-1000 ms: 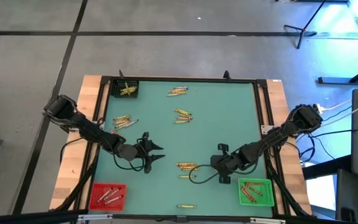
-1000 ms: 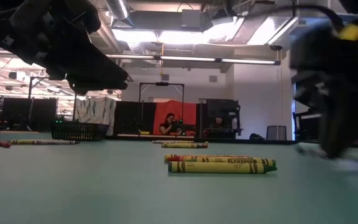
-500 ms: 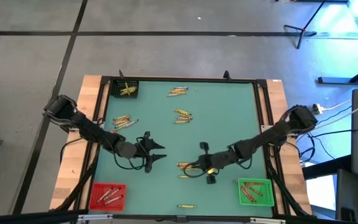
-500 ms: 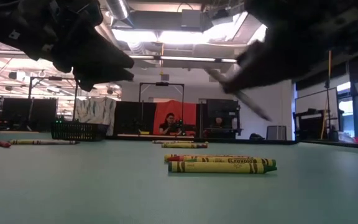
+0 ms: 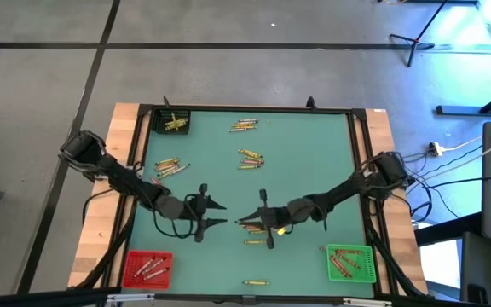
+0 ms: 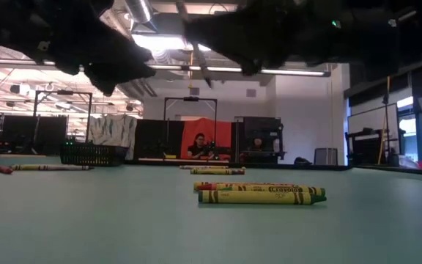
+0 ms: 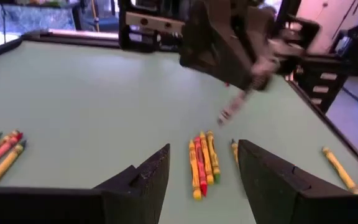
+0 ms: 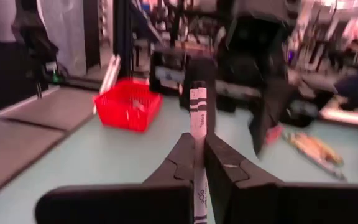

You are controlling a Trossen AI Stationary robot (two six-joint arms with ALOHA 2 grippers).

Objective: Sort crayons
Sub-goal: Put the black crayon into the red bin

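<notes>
Right pincer (image 8: 197, 163) clenching a grey crayon (image 8: 198, 118) around its middle, hovering mid-counter just above a small cluster of crayons (image 5: 255, 228). Left pincer (image 7: 201, 171) hanging released just beside that cluster, jaws parted, nothing between them. More crayons lying scattered across the green counter (image 5: 314, 153); others sitting in the red bin (image 5: 148, 267), green bin (image 5: 350, 263) and black bin (image 5: 173, 123). Judging each stick as light, stiff, waxy, likely slipping or snapping under hard pinch. Taking hold best across the paper-wrapped middle, gently.
</notes>
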